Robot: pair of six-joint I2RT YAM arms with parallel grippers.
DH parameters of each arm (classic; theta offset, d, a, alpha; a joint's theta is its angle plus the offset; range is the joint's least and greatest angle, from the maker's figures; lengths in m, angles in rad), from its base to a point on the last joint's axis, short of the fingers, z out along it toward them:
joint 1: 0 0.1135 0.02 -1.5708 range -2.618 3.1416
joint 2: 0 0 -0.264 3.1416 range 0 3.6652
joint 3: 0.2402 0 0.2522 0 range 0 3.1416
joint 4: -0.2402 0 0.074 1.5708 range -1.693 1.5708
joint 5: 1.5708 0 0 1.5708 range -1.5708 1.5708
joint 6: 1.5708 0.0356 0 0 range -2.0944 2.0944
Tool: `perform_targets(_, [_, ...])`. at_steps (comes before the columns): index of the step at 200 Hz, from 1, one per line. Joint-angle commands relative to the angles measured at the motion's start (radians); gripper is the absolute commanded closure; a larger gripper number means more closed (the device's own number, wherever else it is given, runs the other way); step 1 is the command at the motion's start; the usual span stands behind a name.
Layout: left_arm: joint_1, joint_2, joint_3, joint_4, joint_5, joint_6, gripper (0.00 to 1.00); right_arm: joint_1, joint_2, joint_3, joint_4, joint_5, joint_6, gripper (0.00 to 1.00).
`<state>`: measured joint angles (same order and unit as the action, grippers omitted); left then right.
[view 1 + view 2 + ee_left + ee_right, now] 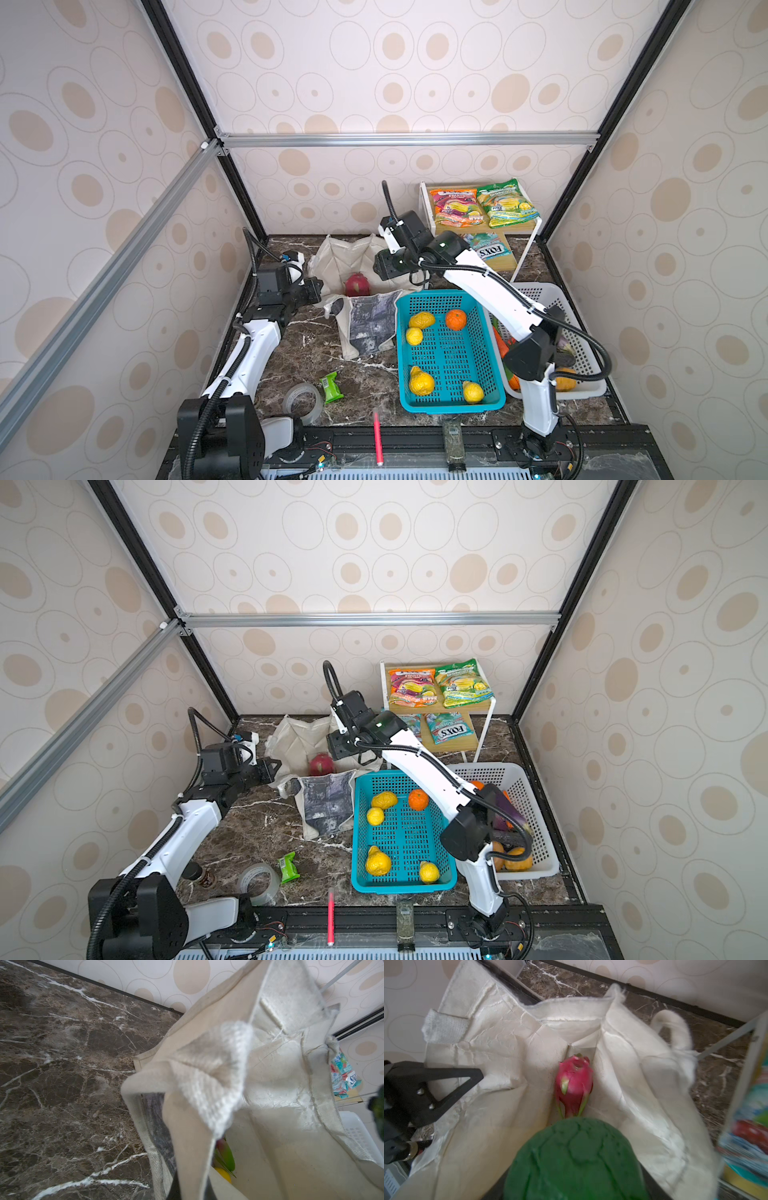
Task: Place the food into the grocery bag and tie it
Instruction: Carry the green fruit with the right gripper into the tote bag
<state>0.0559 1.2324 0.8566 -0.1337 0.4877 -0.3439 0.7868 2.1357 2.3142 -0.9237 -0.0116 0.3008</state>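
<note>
Item: canvas tote (pixel 357 257), mouth spread open on counter (pixel 299 353); left fingers (pixel 409 1082) clamped on rim; right fingers (pixel 494 1190) clamp dark green round fruit (pixel 575 1159) above mouth; dragon fruit (pixel 574 1084) just beyond, bare lining either side.

Green fruit (pixel 575 1159) cut off by frame edge; white basket (pixel 590 390) contents mostly behind right arm (pixel 498 299); grocery bag (pixel 216 1084) cloth blurred up close.

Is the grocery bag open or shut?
Open: the grocery bag gapes at the top, and the dragon fruit shows on its lining inside.
</note>
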Motion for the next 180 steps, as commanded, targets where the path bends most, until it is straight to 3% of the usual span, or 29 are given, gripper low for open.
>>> perform_targets(1, [-0.004, -0.021, -0.006, 0.022, 0.024, -0.004, 1.00, 0.013, 0.067, 0.087, -0.066, -0.045, 0.004, 0.43])
perform_targets(72, [-0.004, -0.011, -0.001, 0.019, 0.023, -0.003, 1.00, 0.052, 0.238, 0.040, -0.035, -0.083, 0.048, 0.42])
perform_targets(143, [-0.004, -0.020, -0.002, 0.019, 0.028, -0.005, 1.00, 0.059, 0.337, -0.004, -0.035, -0.033, 0.083, 0.40])
perform_targets(164, [-0.005, -0.026, -0.002, 0.018, 0.023, -0.004, 1.00, 0.059, 0.356, 0.022, -0.057, -0.045, 0.084, 0.33])
perform_targets(180, [-0.005, -0.027, -0.003, 0.017, 0.023, -0.004, 1.00, 0.063, 0.349, 0.033, -0.068, -0.040, 0.082, 0.17])
